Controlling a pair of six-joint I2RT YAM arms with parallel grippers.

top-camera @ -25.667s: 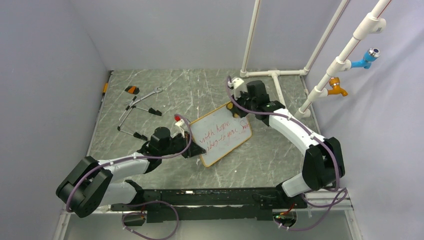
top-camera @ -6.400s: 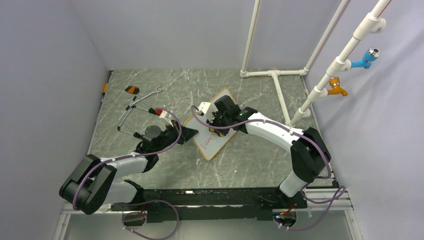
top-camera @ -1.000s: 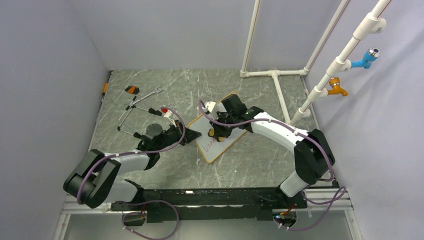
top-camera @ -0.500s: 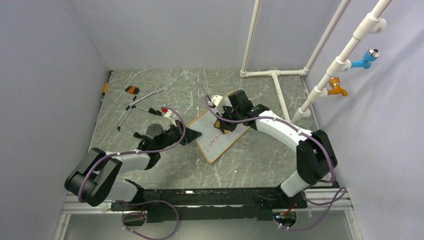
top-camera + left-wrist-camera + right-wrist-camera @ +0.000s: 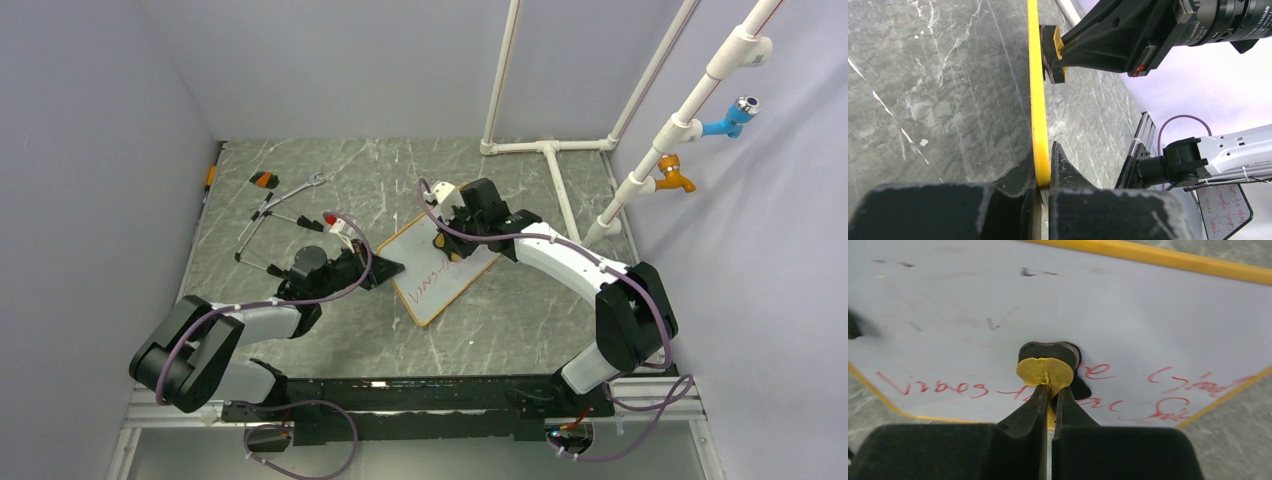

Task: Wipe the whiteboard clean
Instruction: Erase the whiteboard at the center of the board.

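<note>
Right fingers (image 5: pixel 1024 422) pinch eraser (image 5: pixel 1044 371) against whiteboard (image 5: pixel 973 300) — left fingers (image 5: pixel 1020 176) clamp its edge.

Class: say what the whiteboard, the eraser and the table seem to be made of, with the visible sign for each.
Whiteboard: smooth white sheet, likely coated; red marker leaves faint wiped smudges. Its yellow frame looks like plastic.
Eraser: yellow body, probably plastic or foam, over a dark felt-like pad.
Table: grey, white-veined, marble-look surface; stone or laminate, cannot tell.
</note>
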